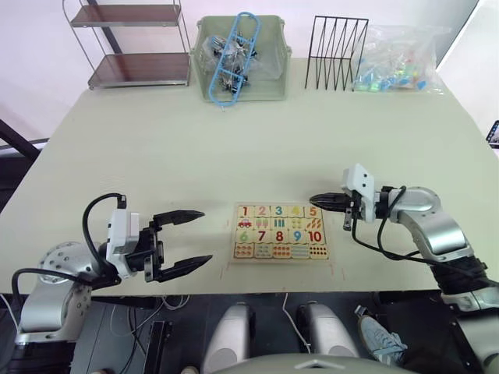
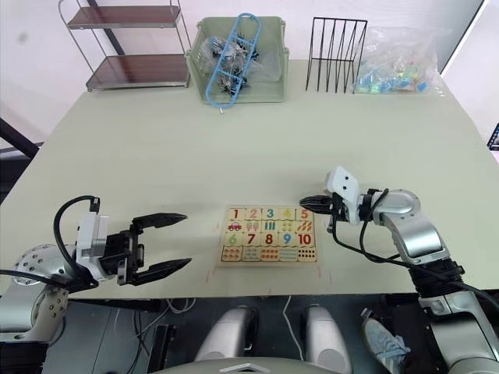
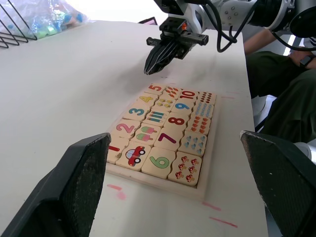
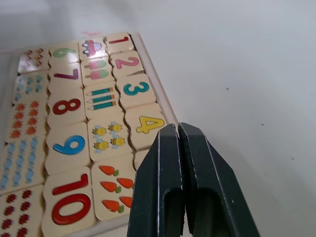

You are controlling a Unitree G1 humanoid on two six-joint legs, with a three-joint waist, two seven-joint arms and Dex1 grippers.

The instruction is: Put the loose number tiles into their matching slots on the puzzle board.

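Already the number tiles 1 to 5 sit in the slots along the puzzle board's far edge. Just off the board's corner by the 5, the right gripper hovers, jaws together. Well left of the board, the left gripper hangs above the table, jaws apart.

Bright, even light; soft shadows; blurred wrist-view foreground.

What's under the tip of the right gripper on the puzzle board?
The right gripper, jaws shut, hovers at the board corner over the 5 tile. From the right wrist that tile is covered; the seated 4 tile shows beside it.
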